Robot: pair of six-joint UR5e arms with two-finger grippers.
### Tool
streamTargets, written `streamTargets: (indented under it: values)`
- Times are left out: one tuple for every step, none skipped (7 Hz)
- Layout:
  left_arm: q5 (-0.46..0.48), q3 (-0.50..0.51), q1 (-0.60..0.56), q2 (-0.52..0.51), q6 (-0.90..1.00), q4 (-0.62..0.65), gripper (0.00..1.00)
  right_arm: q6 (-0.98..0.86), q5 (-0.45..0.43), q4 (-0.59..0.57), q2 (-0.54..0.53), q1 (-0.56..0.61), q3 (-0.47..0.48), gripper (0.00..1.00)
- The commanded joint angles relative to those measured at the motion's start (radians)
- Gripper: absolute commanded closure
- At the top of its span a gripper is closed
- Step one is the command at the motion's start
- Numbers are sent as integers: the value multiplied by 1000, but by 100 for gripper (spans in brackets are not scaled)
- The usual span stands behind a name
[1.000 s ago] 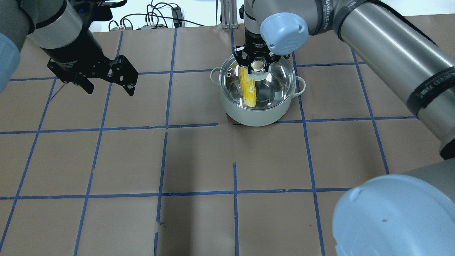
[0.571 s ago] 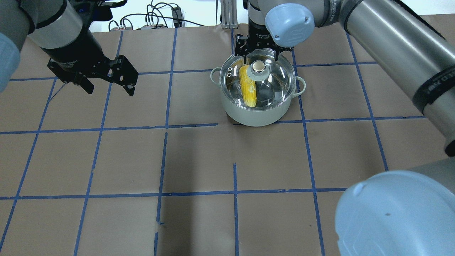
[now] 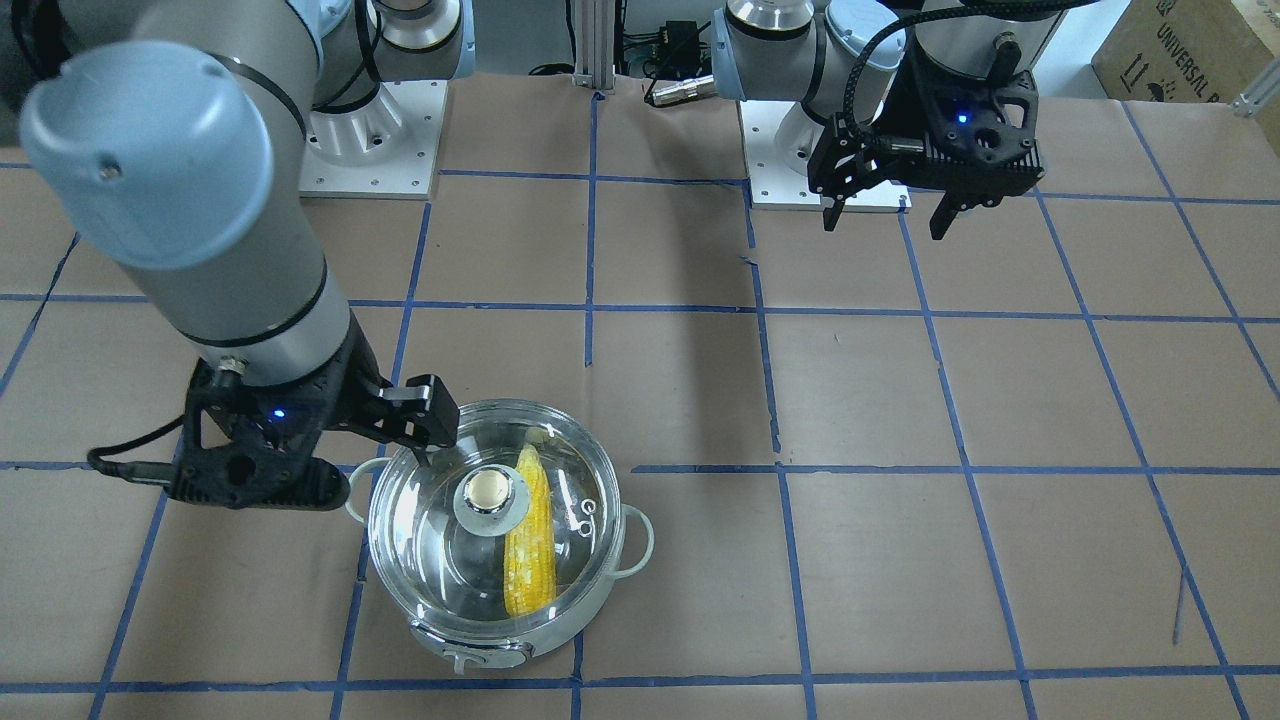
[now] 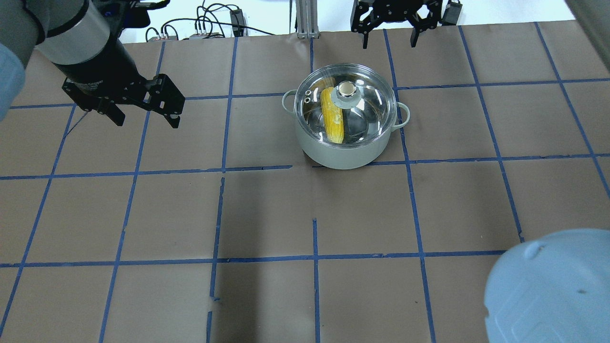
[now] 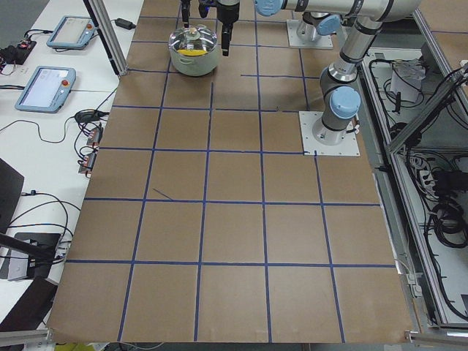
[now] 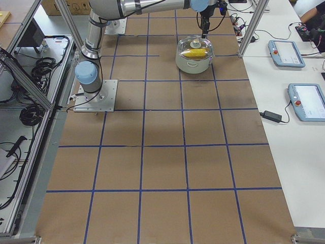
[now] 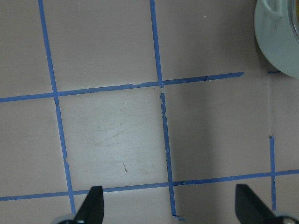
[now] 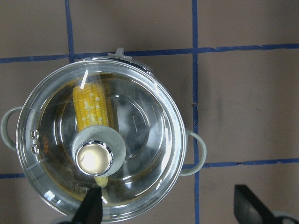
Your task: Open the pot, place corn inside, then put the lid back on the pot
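The steel pot (image 4: 344,148) stands on the table at the far middle, with the glass lid (image 4: 367,102) seated on it. The yellow corn (image 4: 332,119) lies inside under the glass, left of the beige knob (image 4: 346,89). My right gripper (image 4: 389,44) is open and empty, raised beyond the pot near the table's far edge. In the right wrist view the gripper (image 8: 168,205) hangs over the lid (image 8: 140,135), knob (image 8: 94,158) and corn (image 8: 90,105). My left gripper (image 4: 145,119) is open and empty, well left of the pot. The pot's edge (image 7: 280,42) shows in the left wrist view.
The table is brown paper with a blue tape grid. Cables and an aluminium post (image 4: 304,19) sit past the far edge. My right arm's elbow (image 4: 548,286) fills the near right corner. The arm bases (image 3: 372,130) stand at the robot's side, and a cardboard box (image 3: 1180,45) beyond.
My right gripper has let go of the lid's knob, risen and drawn back toward the table's far edge. The lid stays on the pot. The left arm has not moved.
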Motion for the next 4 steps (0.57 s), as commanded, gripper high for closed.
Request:
streamTargets:
  values:
    - [3,0,0,1,0,-8,0,-13,7,23,-116,-74,39,0]
    - [3,-3,0,4,0,-8,0,-75,27,22,-185,-84,131,0]
    - [1,-4,0,7,0,-6,0,-78,40,17,-275,-79,235,0]
    - [1,26,4,-9,-14,-39,0,-70,41,17,-366,-78,332,0]
